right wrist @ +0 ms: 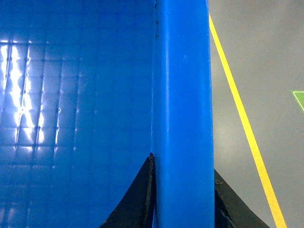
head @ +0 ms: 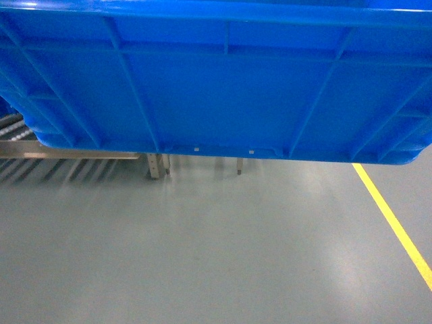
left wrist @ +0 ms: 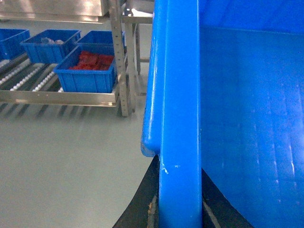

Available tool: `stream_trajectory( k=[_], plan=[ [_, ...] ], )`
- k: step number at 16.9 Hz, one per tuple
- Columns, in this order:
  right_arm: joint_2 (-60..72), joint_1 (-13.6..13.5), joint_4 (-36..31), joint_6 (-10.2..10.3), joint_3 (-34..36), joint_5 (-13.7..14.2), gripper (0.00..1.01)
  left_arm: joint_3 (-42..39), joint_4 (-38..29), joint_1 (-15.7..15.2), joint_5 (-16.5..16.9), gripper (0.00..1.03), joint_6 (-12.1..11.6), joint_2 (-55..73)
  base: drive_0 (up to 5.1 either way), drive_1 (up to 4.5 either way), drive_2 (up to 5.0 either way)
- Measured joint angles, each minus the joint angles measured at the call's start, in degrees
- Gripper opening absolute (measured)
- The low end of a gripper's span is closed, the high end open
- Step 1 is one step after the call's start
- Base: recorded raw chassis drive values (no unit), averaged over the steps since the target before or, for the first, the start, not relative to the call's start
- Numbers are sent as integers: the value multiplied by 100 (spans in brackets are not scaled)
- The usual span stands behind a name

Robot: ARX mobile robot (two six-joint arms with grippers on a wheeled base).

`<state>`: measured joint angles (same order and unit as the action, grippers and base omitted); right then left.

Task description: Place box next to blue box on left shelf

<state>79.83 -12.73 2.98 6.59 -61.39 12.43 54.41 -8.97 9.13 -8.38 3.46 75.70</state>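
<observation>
The large bright-blue ribbed plastic crate (head: 223,81) hangs above the grey floor (head: 202,250), the left gripper (left wrist: 178,209) pinching its left rim and the right gripper (right wrist: 183,204) pinching its right rim, a dark finger on either side of each. The low silver roller shelf (left wrist: 61,97), holding a smaller blue crate of red parts (left wrist: 88,71), sits well apart to the left. The head view is only partly blocked, with clear floor below the crate, so the crate's base is unlikely to clip the shelf's upright post (left wrist: 119,61) or bump that smaller crate
</observation>
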Motion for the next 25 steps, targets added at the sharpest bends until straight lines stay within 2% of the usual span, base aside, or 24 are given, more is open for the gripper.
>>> stream_trajectory(
  k=[25],
  plan=[
    [-7, -2, 2, 0, 2, 2, 20, 0, 22, 0, 2, 8, 13, 0, -3, 426, -431]
  ],
)
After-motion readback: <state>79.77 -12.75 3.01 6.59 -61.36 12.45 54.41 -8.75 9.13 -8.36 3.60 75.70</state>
